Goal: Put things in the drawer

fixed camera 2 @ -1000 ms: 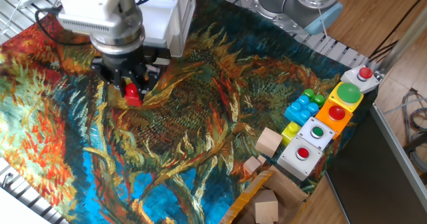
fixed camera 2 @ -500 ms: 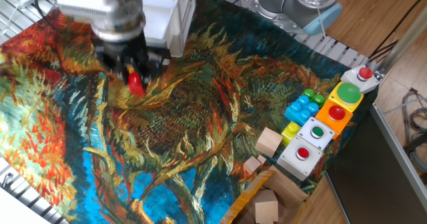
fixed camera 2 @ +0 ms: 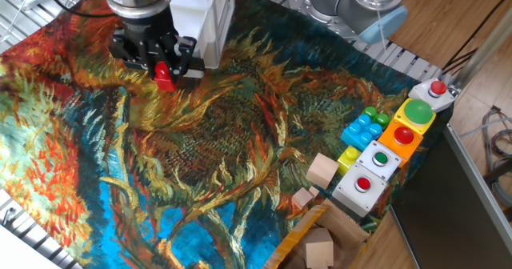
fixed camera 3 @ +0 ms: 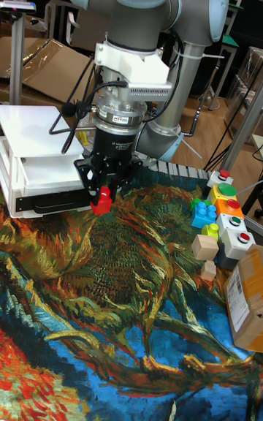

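Observation:
My gripper [fixed camera 2: 164,67] [fixed camera 3: 102,198] is shut on a small bright red block [fixed camera 2: 165,75] [fixed camera 3: 101,202] and holds it in the air above the patterned cloth. It hangs right beside the front of the white cabinet [fixed camera 2: 202,17] [fixed camera 3: 33,132]. In the tall fixed view the shallow white drawer [fixed camera 3: 44,172] is pulled out to the left of the block. In the fixed view the arm hides most of the drawer.
At the right stand pale wooden cubes [fixed camera 2: 322,172] [fixed camera 3: 205,246], blue, green and yellow plastic bricks [fixed camera 2: 362,127] [fixed camera 3: 204,213], and a row of button boxes [fixed camera 2: 396,137] [fixed camera 3: 230,215]. A brown cardboard box [fixed camera 2: 320,241] [fixed camera 3: 247,297] sits at the lower right.
The gripper has risen and moved toward the cabinet with the red block still held in it. Nothing else has moved.

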Motion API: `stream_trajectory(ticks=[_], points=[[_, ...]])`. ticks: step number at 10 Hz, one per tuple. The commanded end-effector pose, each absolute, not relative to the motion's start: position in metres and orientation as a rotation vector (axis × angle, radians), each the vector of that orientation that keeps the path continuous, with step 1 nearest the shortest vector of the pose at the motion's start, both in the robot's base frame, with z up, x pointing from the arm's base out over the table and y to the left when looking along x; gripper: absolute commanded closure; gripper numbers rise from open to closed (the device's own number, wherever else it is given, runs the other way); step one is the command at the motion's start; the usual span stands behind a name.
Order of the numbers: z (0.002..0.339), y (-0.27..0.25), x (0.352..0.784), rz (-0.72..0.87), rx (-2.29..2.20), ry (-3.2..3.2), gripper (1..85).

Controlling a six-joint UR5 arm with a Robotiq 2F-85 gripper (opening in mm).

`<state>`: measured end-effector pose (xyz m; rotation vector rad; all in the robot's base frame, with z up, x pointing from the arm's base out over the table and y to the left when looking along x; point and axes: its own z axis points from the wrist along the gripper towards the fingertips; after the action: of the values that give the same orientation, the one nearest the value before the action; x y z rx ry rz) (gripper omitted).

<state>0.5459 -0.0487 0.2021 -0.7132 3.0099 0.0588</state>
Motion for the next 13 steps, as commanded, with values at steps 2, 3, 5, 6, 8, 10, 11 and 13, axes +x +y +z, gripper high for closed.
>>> stream_trajectory(ticks=[2, 3, 5, 6, 8, 10, 11, 13], points=[[0.22, -0.076, 0.515, 0.036, -0.715, 3.037, 84.3], [0.224, -0.084, 0.503, 0.041, -0.722, 3.034, 84.3], [0.227, -0.099, 0.491, 0.034, -0.752, 3.018, 84.3], [0.227, -0.099, 0.494, 0.031, -0.761, 3.007, 84.3], [0.228, -0.099, 0.504, 0.018, -0.752, 2.97, 84.3], [0.224, -0.1, 0.506, 0.02, -0.761, 2.961, 84.3], [0.224, -0.107, 0.496, 0.017, -0.766, 2.96, 84.3], [0.224, -0.122, 0.475, 0.017, -0.773, 2.942, 84.3]])
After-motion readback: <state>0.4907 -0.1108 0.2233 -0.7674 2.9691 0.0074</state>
